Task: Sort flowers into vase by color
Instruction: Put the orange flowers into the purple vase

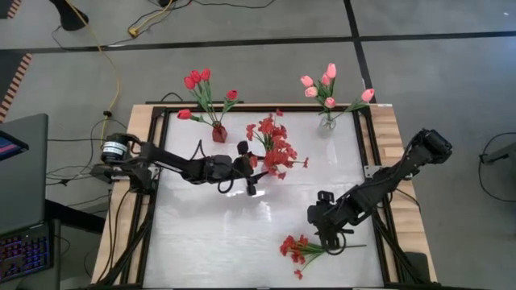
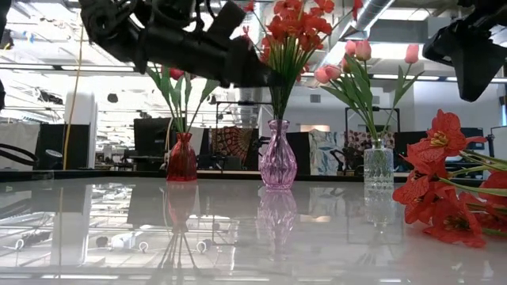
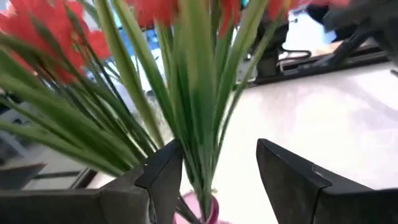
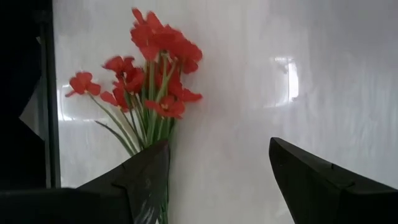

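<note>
Three vases stand along the table's far side. A red vase (image 1: pixel 218 134) holds red tulips (image 1: pixel 197 80), and a clear vase (image 1: pixel 326 122) holds pink tulips (image 1: pixel 326 84). Between them, a pink vase (image 2: pixel 278 158) holds a red bunch of small blossoms (image 1: pixel 276 149). My left gripper (image 3: pixel 217 152) is open just above the pink vase's mouth, with the bunch's green stems (image 3: pixel 199 124) standing between its fingers. A second red bunch (image 1: pixel 298 248) lies flat on the table near the right front. My right gripper (image 4: pixel 217 149) hangs open above its stem end.
A black frame (image 1: pixel 367 153) runs round the white tabletop (image 1: pixel 210 234). A laptop (image 1: pixel 20 201) sits beyond the left edge. There is free room on the near left of the tabletop.
</note>
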